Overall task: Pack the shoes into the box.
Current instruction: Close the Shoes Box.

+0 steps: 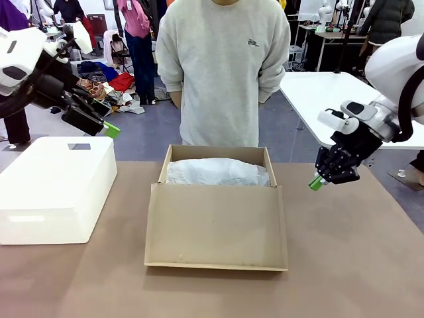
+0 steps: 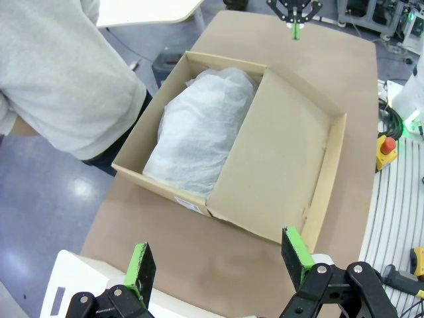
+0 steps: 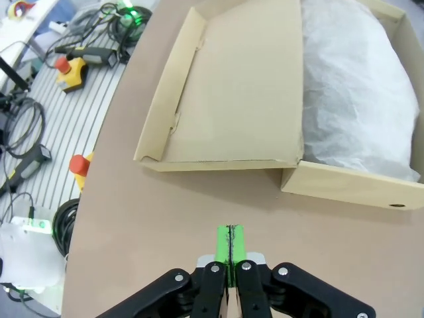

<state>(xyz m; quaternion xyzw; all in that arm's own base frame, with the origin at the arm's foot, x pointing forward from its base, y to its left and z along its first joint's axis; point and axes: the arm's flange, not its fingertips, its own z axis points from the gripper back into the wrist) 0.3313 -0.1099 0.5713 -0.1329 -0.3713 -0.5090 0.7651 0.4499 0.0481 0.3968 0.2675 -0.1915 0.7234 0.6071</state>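
Observation:
The tan cardboard box (image 1: 216,154) stands open at mid-table, its lid flap (image 1: 216,225) lying flat toward my side. White tissue paper (image 1: 215,172) mounds up inside and covers whatever lies beneath; the shoes are hidden. My left gripper (image 1: 106,127) hangs open in the air over the table's left side; its wrist view looks down between its green pads (image 2: 141,268) at the box (image 2: 162,189) and tissue (image 2: 199,132). My right gripper (image 1: 316,182) is shut on nothing, just right of the box, and hovers over bare table (image 3: 230,242) near the lid (image 3: 238,86).
A big white rounded box (image 1: 53,185) sits at the table's left, under my left arm. A person in a grey sweatshirt (image 1: 222,66) stands at the far edge behind the cardboard box. Another white table (image 1: 324,93) stands behind at right. Cables and tools (image 3: 73,69) lie beyond the table's edge.

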